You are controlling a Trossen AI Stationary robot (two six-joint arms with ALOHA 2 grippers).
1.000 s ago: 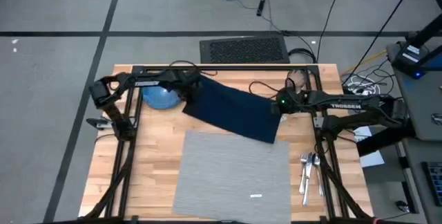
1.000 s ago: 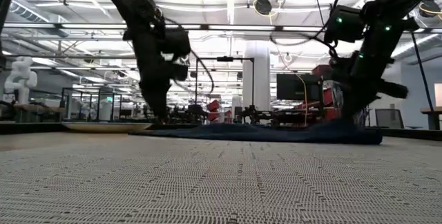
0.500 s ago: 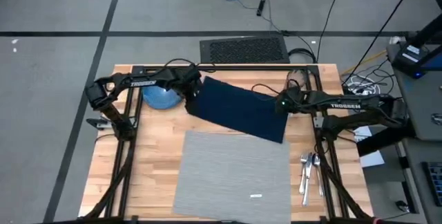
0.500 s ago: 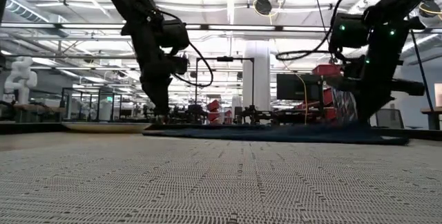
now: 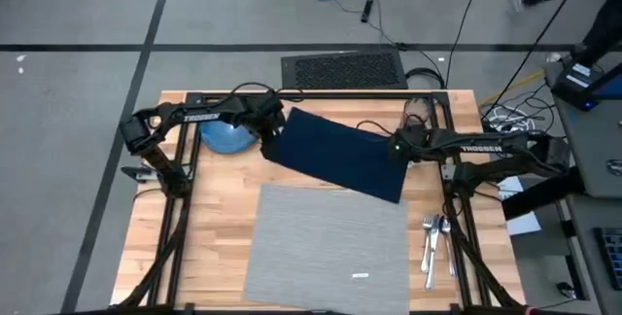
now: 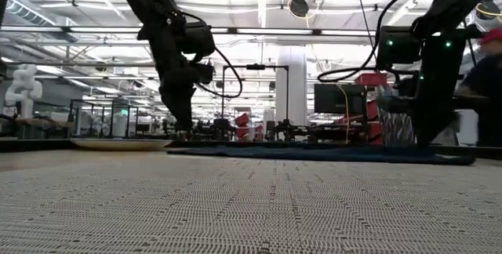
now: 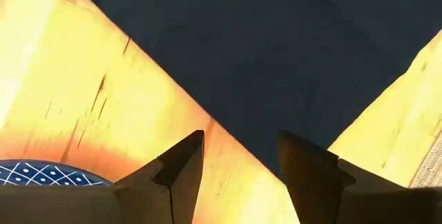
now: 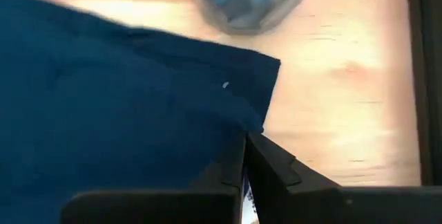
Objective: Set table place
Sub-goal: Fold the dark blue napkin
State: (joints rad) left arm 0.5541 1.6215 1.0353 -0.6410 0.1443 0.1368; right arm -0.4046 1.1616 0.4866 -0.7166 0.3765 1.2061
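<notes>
Over the last second the dark navy napkin (image 5: 339,153) has been drawn out flatter and shifted toward the right edge of the table (image 5: 209,237), and the right gripper (image 5: 398,150) has moved that way with it. The right gripper's fingers (image 8: 266,165) are seen pressed nearly together, pinching the napkin's right edge. The left gripper (image 5: 269,140) is held over the napkin's left corner with its jaws spread apart and nothing between them. The napkin lies spread and tilted across the rear middle of the table, its front corner lapping the rear right corner of the grey placemat (image 5: 326,242), which is laid flat at the front edge. A blue dish (image 5: 224,136) sits near the rear left corner, cutlery (image 5: 433,242) near the right edge.
</notes>
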